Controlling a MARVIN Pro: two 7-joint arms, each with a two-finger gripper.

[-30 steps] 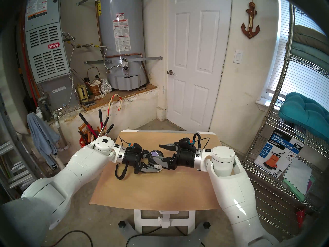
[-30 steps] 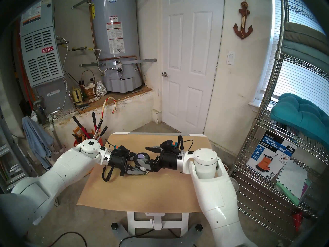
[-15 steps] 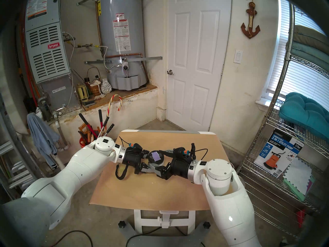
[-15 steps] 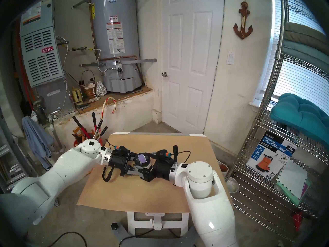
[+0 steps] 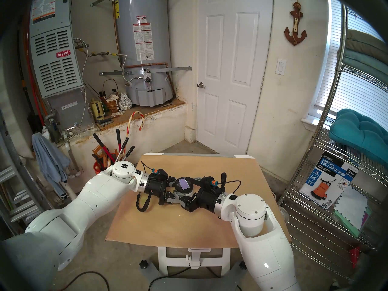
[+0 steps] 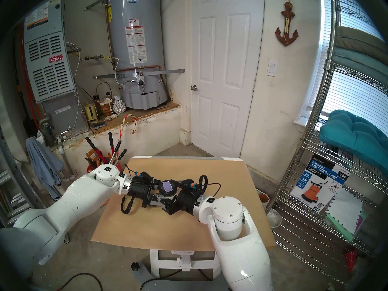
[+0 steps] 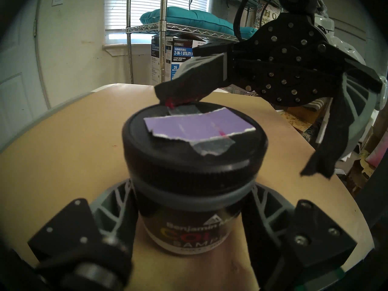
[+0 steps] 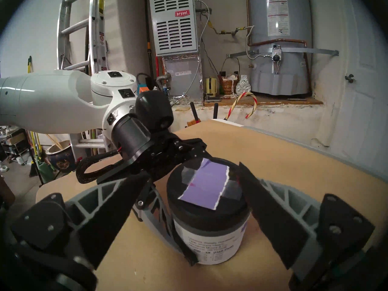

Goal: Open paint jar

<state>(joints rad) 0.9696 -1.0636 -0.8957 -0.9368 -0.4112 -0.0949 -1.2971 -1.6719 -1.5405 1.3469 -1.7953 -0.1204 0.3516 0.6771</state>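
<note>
The right hand point(image 8: 201, 210), fingers spread wide, straddled the black screw lid point(image 8: 206, 191) of the small squat paint jar point(image 7: 190, 168), which stood upright dead ahead at its twelve o'clock. The left hand point(image 7: 190, 202) clenched the jar's body on the paper-covered table point(image 5: 178, 225); a grey water heater point(image 5: 142, 47) stood beyond.

Right gripper point(image 5: 187, 188) now swung in, open fingers point(image 8: 270, 210) astride the lid point(image 5: 184, 184).

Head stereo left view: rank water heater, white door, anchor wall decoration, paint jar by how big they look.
1. white door
2. water heater, top cropped by the frame
3. anchor wall decoration
4. paint jar, partly hidden by the claws; close to the anchor, so those two are unsure.
</note>
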